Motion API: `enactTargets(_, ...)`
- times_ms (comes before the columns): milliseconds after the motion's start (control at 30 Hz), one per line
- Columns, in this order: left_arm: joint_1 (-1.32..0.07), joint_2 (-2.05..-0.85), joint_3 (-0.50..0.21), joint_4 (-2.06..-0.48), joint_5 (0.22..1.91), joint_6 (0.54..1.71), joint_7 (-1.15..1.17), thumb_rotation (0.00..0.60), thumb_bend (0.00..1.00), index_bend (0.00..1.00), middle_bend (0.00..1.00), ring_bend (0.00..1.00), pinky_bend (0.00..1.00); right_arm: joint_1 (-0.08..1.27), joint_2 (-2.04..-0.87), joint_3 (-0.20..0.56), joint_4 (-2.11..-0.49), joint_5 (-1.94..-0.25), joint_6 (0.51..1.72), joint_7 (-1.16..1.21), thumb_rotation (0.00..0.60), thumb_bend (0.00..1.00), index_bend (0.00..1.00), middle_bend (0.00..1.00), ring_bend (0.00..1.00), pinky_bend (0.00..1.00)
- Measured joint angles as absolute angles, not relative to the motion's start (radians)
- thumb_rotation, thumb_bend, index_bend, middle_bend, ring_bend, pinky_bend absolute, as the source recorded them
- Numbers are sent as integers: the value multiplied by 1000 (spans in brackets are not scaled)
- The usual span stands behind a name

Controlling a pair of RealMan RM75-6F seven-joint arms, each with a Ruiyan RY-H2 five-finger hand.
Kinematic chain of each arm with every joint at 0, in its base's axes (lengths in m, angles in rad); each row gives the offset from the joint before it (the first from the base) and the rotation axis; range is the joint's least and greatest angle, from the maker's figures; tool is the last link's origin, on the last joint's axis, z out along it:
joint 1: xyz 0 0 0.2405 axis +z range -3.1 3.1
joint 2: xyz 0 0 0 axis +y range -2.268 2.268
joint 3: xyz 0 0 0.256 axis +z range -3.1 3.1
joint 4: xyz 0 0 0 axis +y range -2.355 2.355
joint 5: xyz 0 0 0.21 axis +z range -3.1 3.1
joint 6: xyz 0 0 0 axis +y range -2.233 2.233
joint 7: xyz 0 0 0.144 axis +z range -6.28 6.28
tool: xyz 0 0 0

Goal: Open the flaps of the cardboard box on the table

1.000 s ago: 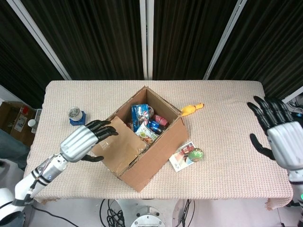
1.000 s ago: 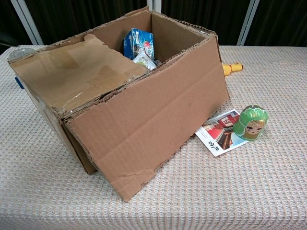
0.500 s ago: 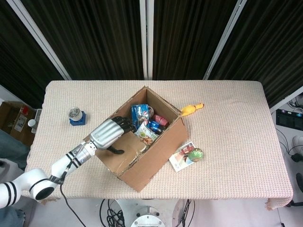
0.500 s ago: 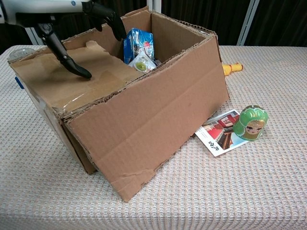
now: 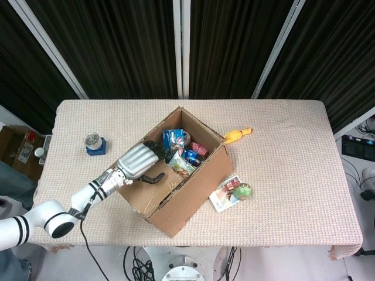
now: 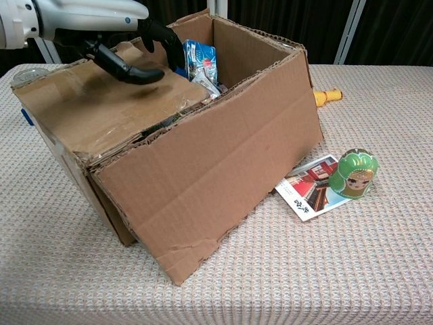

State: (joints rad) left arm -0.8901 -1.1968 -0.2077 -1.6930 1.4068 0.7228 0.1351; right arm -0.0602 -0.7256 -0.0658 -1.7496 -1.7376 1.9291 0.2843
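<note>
Cardboard box (image 6: 203, 145) sits mid-worktop, rotated so one corner points at the near edge; near side wall intact, top partly open. One flap (image 6: 108, 112) is folded down flat over the left half of the opening; the right half is uncovered, with snack packets (image 5: 181, 153) showing inside. Beige woven worktop (image 5: 281, 152) carries the rest.

Just right of the box, near side: a postcard (image 6: 308, 186) with a green nesting doll (image 6: 356, 174) touching its right edge. Farther back, beyond the box's right corner, a yellow toy (image 5: 237, 135). Far left, well apart from the box, a small snow globe on a blue base (image 5: 94, 142).

Change: the left robot hand (image 5: 139, 164) has slid further in over the flap compared with half a second ago, when its thumb tip rested mid-flap. Now the fingers (image 6: 159, 37) curl over the flap's inner free edge next to the packets, thumb hovering just above the cardboard. Hooked on the edge, judging by the chest view, but a firm grip cannot be confirmed; nothing is lifted yet, the flap lies as flat as before.

Right robot hand out of both views now; a second ago it was raised at the right edge, spread.

Meaning: reach phase done, lift phase about to start. The flap needs pulling up and out to the left. Risk: light box may drag or tip instead of the flap hinging.
</note>
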Motion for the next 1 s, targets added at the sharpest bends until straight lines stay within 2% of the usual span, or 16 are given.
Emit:
enactTargets(100, -902, -1184, -207, -1695, 1393, 702, 129, 145, 539, 294, 298, 134, 221, -56, -731, -55, -1746, -1737, 1918, 294, 600, 496, 0, 0, 0, 0)
enactTargets(467, -954, -1134, -185, -1731, 1324, 627, 145, 136, 582, 362, 403, 133, 220, -59, -737, -28, -1734, -1733, 1903, 328, 600, 530, 0, 0, 0, 0)
enactTargets(700, -960, -1091, -187, -1776, 1316, 644, 158, 137, 586, 402, 458, 134, 216, -59, -737, -16, -1733, -1736, 1892, 340, 600, 537, 0, 0, 0, 0)
enactTargets(1000, -944, -952, -225, -1901, 1319, 700, 118, 136, 579, 412, 509, 137, 216, -53, -730, -3, -1754, -1756, 1878, 332, 600, 540, 0, 0, 0, 0)
